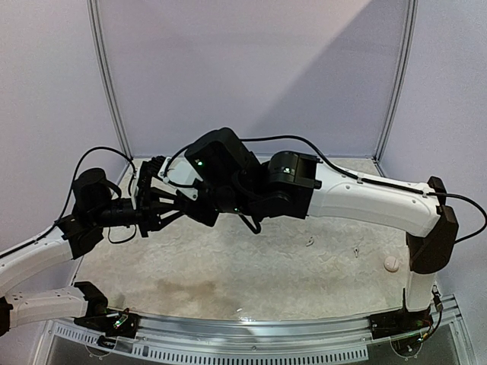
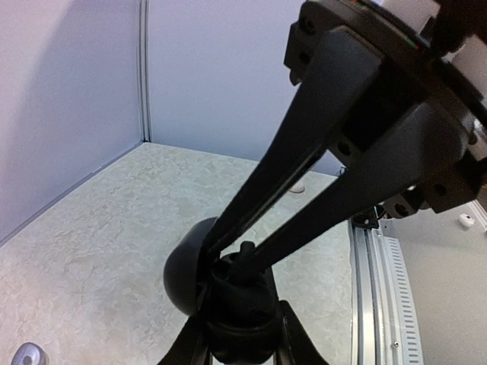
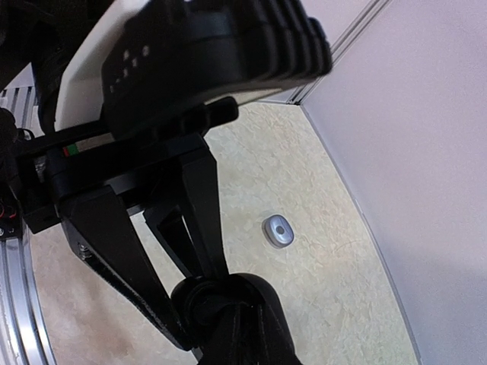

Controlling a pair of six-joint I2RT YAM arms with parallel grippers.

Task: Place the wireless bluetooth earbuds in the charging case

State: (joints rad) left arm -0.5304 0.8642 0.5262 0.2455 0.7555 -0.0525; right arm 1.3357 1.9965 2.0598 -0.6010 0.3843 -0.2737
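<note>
the pale mottled table [image 1: 228,274] is carrying everything, and both arms are meeting in the air above its left half. the left gripper [image 3: 199,303] is clamping a rounded black charging case [image 2: 183,283] off the table, its jaws pressing on the case's sides. the right gripper [image 2: 230,262] is bearing on the case from the other side with its jaws drawn nearly together. whether a bud is sitting between them i cannot tell, since it is all black on black there.

a white puck [image 1: 392,263] is lying far to the right. near it, white buds [image 1: 310,243] are showing as mere specks. a greyish object [image 3: 278,230] is resting alone near the foot of a wall [image 3: 396,152].

each bud is looking feather-light, hard and glossy, so it is probably squirting out of any careless pinch. gripping across the short width, low on the body, is seeming safest.

the greyish object is lying flat with its dotted face up, its longer side slanting roughly along the wall's foot. the white buds are too small to be showing which way they are pointing.
</note>
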